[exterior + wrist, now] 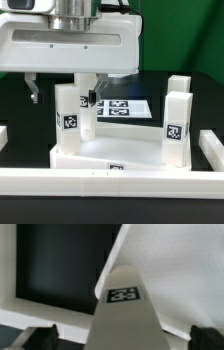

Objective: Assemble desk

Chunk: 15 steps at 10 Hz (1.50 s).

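Note:
The white desk slab [110, 157] lies flat near the front rail. A tagged square leg [68, 115] stands upright at its corner on the exterior view's left. Another white upright [89, 122] is partly hidden behind it. Two more tagged legs [176, 122] [180, 90] stand on the right side. My gripper [61, 95] is open and straddles the top of the left leg without touching it. In the wrist view the leg [125, 297] rises between my fingertips [40, 338], with a gap on each side. My gripper [122, 341] holds nothing. The slab [185, 286] shows beside the leg.
The marker board [128, 107] lies flat on the black table behind the slab. Long white border rails run along the front [110, 182], the right [212, 147] and the left edge [3, 133]. A green wall stands behind.

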{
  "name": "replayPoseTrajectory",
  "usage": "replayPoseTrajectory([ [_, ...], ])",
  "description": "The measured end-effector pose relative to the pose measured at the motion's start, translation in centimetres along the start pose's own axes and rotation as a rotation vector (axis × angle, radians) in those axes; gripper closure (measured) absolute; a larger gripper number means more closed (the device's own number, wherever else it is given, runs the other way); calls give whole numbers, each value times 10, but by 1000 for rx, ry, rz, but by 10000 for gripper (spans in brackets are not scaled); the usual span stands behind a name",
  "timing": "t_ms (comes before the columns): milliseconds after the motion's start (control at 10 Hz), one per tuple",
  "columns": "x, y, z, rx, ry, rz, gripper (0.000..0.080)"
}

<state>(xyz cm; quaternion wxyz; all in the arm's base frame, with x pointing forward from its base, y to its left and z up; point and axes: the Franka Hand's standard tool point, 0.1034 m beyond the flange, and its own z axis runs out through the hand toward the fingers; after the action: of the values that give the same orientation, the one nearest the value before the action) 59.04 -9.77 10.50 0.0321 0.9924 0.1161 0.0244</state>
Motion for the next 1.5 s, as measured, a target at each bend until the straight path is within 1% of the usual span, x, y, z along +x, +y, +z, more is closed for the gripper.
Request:
replayPoseTrajectory([
  [100,0,0,0,0,-1,2,192],
  [200,0,0,1,0,-1,4,370],
  [300,-1,-1,1,2,-2,18,370],
  [400,-1,0,1,2,-3,28,508],
  [500,-1,0,1,2,-3,28,508],
  [800,-2,0,1,6,-8,228,508],
  [900,-4,4,1,15,-21,327,508],
  [1100,-8,10,2,20,-27,478,508],
  [1200,-9,11,2,33,-27,599,508],
  [1300,-10,11,3,42,-29,694,508],
  [1500,-14,8,2,52,-56,834,497],
])
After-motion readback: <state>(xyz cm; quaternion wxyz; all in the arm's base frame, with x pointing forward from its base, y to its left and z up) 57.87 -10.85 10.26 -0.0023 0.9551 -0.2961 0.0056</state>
